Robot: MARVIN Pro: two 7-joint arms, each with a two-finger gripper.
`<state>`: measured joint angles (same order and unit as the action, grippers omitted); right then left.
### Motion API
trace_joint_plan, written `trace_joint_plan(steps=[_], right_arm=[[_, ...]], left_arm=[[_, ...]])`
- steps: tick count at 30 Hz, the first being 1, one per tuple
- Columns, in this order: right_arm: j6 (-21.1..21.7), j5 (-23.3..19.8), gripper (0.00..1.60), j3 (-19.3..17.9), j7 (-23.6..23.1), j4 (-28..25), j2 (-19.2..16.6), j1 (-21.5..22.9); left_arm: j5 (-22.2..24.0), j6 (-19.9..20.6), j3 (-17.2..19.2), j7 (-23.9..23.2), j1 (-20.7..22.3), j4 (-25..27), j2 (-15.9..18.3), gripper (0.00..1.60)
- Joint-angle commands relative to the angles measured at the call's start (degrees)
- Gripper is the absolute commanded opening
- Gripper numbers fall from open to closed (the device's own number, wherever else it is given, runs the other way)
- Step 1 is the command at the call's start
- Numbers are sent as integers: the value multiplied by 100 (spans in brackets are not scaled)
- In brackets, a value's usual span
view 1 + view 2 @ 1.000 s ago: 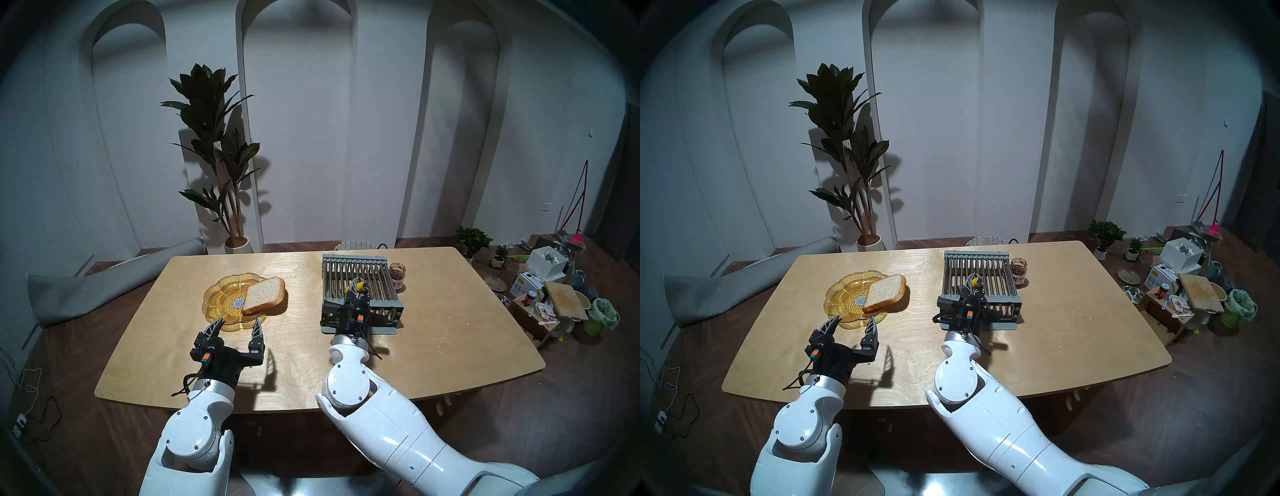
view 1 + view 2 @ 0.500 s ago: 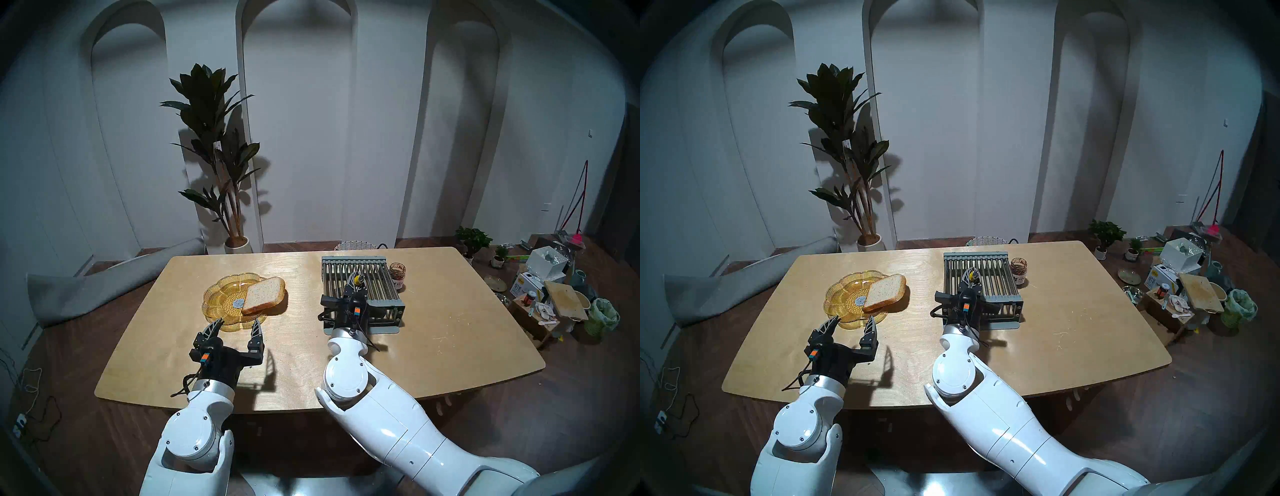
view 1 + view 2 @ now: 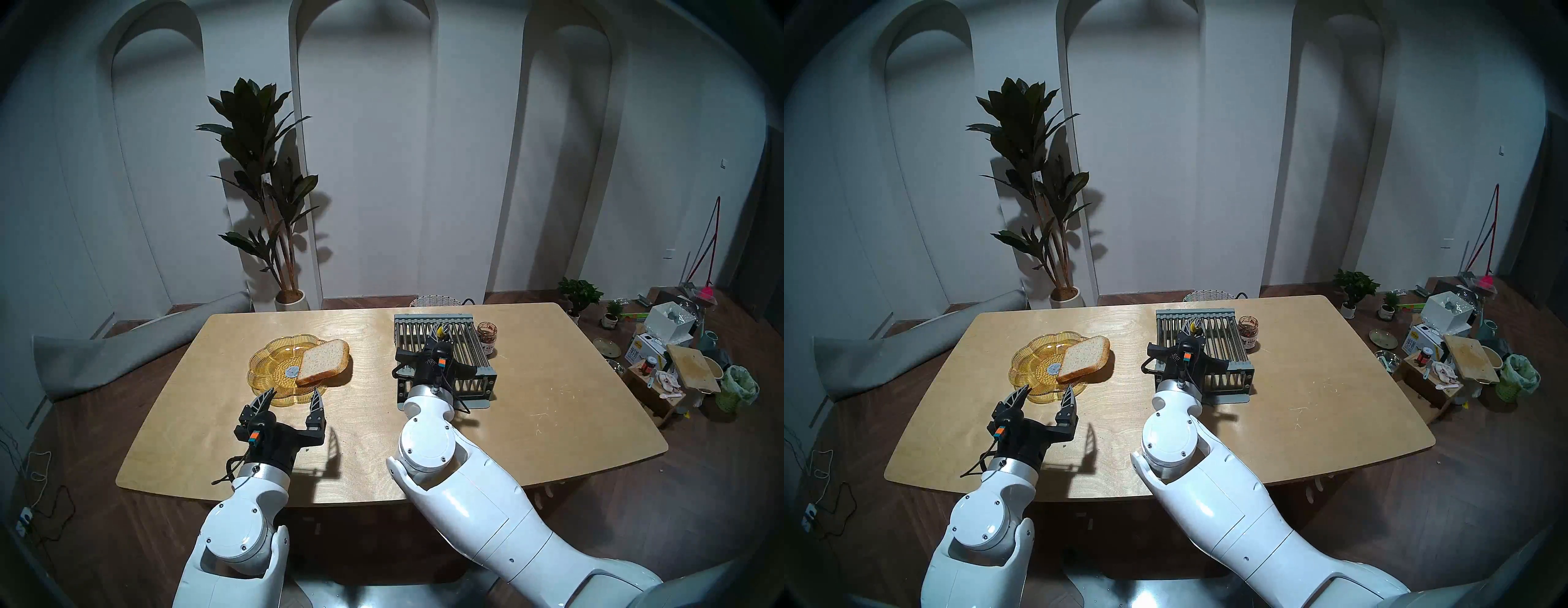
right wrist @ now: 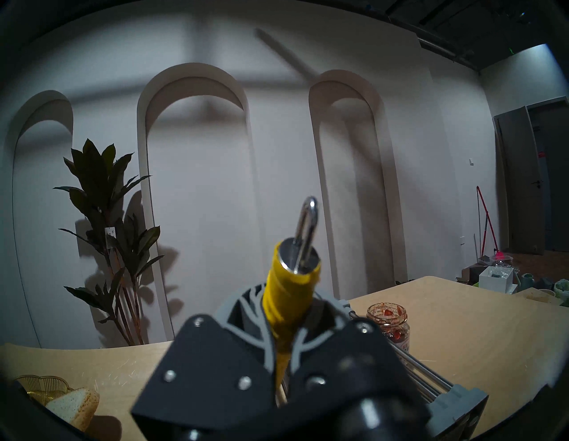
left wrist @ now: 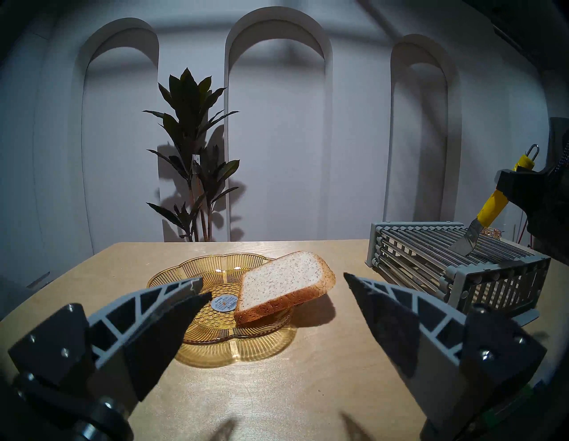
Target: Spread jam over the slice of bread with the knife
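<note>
Gripping the knife [image 5: 492, 203] by its yellow handle with fingers clamped tight, the right gripper [image 4: 284, 335] holds it tilted, blade tip at the bars of the grey rack [image 3: 445, 356], so pickup looks done while loading jam and spreading remain. The slice of bread [image 3: 323, 361] lies bare, half on the amber plate [image 3: 271, 365], half over its rim; the open jam jar [image 3: 486, 337] stands just beside the rack's far right corner. The left gripper [image 3: 290, 401] hovers spread wide and empty near the plate, and the rack sits under the knife, right of the bread.
</note>
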<state>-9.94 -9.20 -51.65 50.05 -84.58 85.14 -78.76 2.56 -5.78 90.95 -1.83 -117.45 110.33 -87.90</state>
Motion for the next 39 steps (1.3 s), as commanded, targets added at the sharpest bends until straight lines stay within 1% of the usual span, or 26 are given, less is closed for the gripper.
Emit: trace_joint_plan(steps=[1, 7, 16, 20, 21, 23, 25, 29, 31, 34, 36, 37, 39], right_arm=[[583, -109, 0, -91, 123, -376, 152, 139], [1021, -167, 0, -117, 202, -503, 220, 286], [1477, -159, 0, -48, 221, -824, 170, 391], [1718, -177, 0, -16, 199, -972, 162, 429], [1834, -212, 0, -22, 194, -1022, 170, 443], [1913, -173, 0, -4, 232, -1071, 175, 486], [2067, -229, 0, -12, 200, -1191, 170, 507], [2214, -207, 0, -30, 240, -1394, 151, 544], [2326, -265, 0, -66, 202, -1519, 134, 554], [2520, -333, 0, -117, 138, -1744, 71, 548], [2727, -307, 0, -108, 24, -1898, -70, 574], [2727, -307, 0, -108, 24, -1898, -70, 574], [2867, -319, 0, -122, -85, -2007, -173, 596]], left_arm=[[18, -34, 8, -1, 55, 137, -6, 160], [29, -34, 12, -11, 62, 135, -2, 160], [78, -50, 29, -28, 74, 128, 11, 160], [112, -54, 47, -41, 75, 137, 21, 160], [118, -51, 50, -44, 75, 138, 23, 160], [136, -53, 58, -55, 77, 136, 28, 160], [152, -49, 67, -67, 79, 132, 34, 160], [190, -45, 89, -98, 94, 115, 46, 160], [208, -44, 97, -118, 105, 105, 56, 160], [237, -41, 106, -144, 126, 92, 70, 160], [259, -35, 111, -162, 144, 80, 82, 160], [259, -35, 111, -162, 144, 80, 82, 160], [277, -29, 115, -180, 155, 73, 94, 160]])
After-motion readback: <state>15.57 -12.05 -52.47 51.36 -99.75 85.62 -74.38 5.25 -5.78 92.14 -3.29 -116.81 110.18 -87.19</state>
